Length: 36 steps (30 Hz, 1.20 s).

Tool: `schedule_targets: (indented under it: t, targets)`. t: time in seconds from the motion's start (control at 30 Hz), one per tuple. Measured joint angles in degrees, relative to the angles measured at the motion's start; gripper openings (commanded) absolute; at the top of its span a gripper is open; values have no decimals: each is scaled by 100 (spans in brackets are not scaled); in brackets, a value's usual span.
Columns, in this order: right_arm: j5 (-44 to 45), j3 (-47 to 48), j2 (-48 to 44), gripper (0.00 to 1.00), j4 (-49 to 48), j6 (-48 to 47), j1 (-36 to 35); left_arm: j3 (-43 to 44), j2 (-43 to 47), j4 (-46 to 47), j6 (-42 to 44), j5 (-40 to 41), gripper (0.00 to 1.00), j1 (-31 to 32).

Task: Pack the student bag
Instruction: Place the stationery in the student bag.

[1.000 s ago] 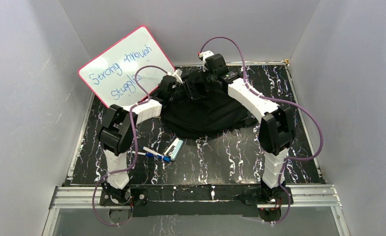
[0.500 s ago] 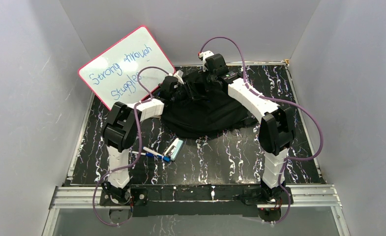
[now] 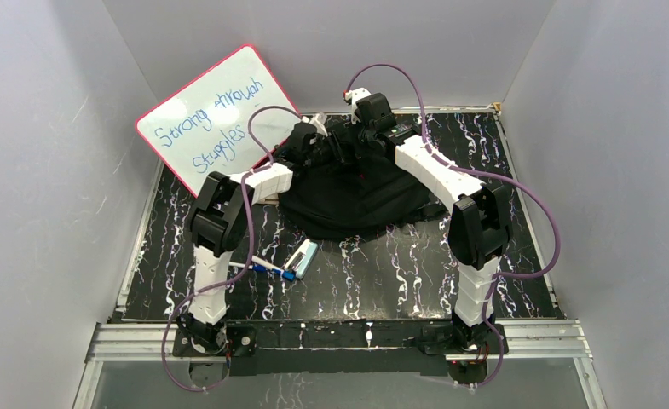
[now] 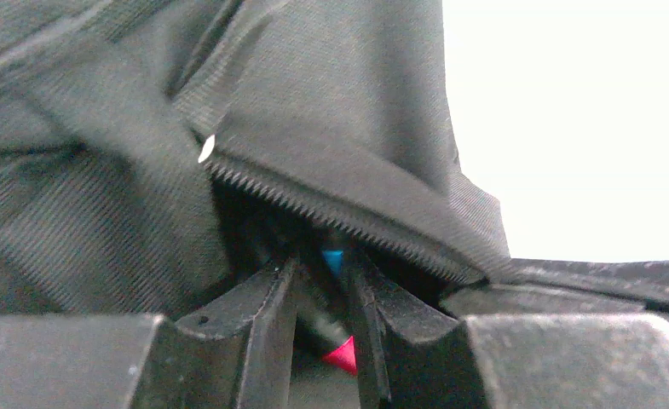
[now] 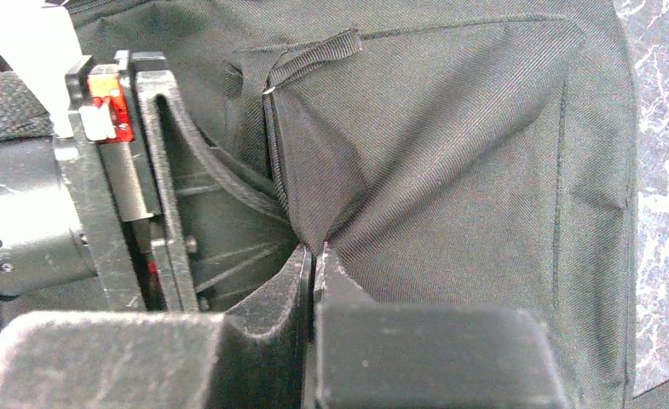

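The black student bag (image 3: 356, 192) lies at the back middle of the table. My right gripper (image 3: 349, 141) is shut on a fold of the bag's fabric (image 5: 348, 196) at the rim of its opening; in the right wrist view the jaws (image 5: 315, 251) pinch the cloth. My left gripper (image 3: 318, 152) is at that opening. In the left wrist view its jaws (image 4: 322, 264) are parted with nothing clearly between them, and a bit of blue and a bit of red show beyond them inside the bag. The bag's inside is dark and mostly hidden.
A white board with a pink rim (image 3: 207, 119) leans at the back left, close to the left arm. Loose pens (image 3: 267, 267) and a white and blue box (image 3: 302, 256) lie on the marbled table (image 3: 382, 273) in front of the bag. Grey walls stand on three sides.
My left arm has moved right and farther back, bringing its gripper up to the bag's opening. The right arm and the bag have stayed in place.
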<state>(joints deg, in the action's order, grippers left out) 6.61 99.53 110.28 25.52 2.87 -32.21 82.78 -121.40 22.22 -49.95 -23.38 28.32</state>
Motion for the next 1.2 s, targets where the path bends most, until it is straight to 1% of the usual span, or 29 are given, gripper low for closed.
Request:
schedule_targets:
  t: [0.2, 0.3, 0.43, 0.6, 0.77, 0.87, 0.97, 1.13, 1.2]
  targets:
    - [-15, 0, -2, 0, 2, 0, 0, 612, -402, 48, -72, -63, 24, 136]
    - [20, -2, -24, 0, 2, 0, 15, 763, -597, 120, -157, -140, 24, 188]
    - [50, -7, -42, 0, 4, 2, 28, 824, -719, 160, -142, -197, 28, 205]
    - [70, -107, -109, 0, -28, 9, 26, 658, -595, 122, 81, -162, 36, 201]
    - [70, -109, -120, 1, -31, 15, 22, 203, 15, -286, 457, 37, 41, 175]
    - [70, -109, -120, 2, -33, 15, 22, -131, 566, -525, 713, 260, 44, 142]
    - [72, -109, -120, 3, -35, 17, 22, -549, 1196, -664, 905, 466, 44, 76]
    - [74, -118, -120, 13, -37, 17, 22, -1084, 2127, -914, 1231, 828, 45, -28]
    - [74, -142, -120, 15, -50, 20, 22, -1325, 2474, -1084, 1370, 1016, 46, -68]
